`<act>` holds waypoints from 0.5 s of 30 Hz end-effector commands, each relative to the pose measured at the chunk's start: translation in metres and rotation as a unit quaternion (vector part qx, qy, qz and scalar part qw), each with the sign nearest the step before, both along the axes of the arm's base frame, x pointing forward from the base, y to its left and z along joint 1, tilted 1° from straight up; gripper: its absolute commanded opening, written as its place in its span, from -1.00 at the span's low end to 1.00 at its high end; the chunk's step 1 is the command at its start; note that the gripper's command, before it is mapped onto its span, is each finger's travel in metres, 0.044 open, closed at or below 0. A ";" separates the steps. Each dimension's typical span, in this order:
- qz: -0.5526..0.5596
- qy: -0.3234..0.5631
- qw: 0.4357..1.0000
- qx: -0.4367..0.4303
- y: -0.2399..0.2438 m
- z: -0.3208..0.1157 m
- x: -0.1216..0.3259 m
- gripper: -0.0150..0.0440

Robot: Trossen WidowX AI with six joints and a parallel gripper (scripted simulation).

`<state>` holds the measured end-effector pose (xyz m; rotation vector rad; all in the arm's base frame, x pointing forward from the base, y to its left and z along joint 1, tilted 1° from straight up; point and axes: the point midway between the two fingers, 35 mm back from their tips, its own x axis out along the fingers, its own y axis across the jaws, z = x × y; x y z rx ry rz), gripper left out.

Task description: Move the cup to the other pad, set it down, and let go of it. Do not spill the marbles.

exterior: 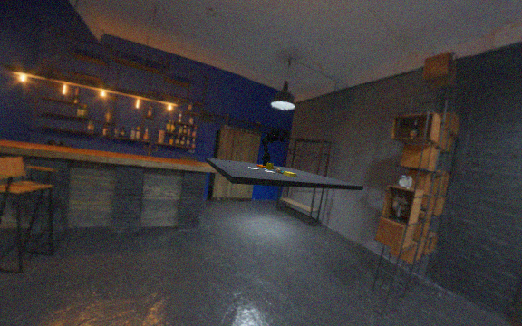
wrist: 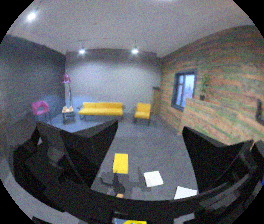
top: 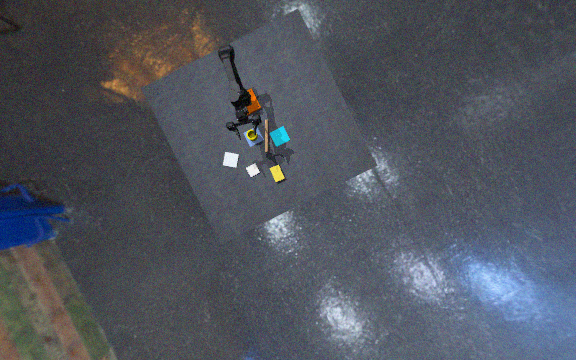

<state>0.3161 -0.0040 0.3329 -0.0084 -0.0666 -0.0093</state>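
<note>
End effector [top: 242, 126]: fingers spread wide apart, nothing between them, positioned just beside the cup [top: 251, 134] on its arm-side. Cup: yellow, upright, on the blue pad [top: 254, 138], near the middle of the desk [top: 318, 100]. Marbles: too small to make out. Wooden stick [top: 266, 135]: flat on the desk, just beside the pad. Cyan block [top: 279, 136]: beyond the stick. White pad [top: 230, 159], small white square [top: 252, 170] and yellow block [top: 277, 173]: well apart from the cup, toward the desk's far side.

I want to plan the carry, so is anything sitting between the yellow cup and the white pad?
From the top view, nothing visible lies between the yellow cup on its blue pad and the white pad. The wooden stick lies on the cup's other side.
</note>
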 end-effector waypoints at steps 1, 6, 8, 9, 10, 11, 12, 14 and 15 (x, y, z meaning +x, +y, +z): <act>-0.001 0.009 1.000 -0.007 0.000 -0.003 0.002 0.78; 0.027 0.238 0.954 -0.182 -0.003 -0.089 0.020 0.33; 0.068 0.335 0.904 -0.256 -0.004 -0.127 0.015 0.15; 0.088 0.371 0.881 -0.282 -0.004 -0.140 0.010 0.07; 0.109 0.401 0.857 -0.305 -0.005 -0.152 0.005 0.07; 0.131 0.430 0.832 -0.325 -0.005 -0.162 0.000 0.07; 0.154 0.455 0.807 -0.344 -0.005 -0.172 -0.007 0.07; 0.202 0.500 0.754 -0.375 -0.005 -0.188 -0.021 0.07; 0.228 0.520 0.726 -0.388 -0.006 -0.195 -0.028 0.07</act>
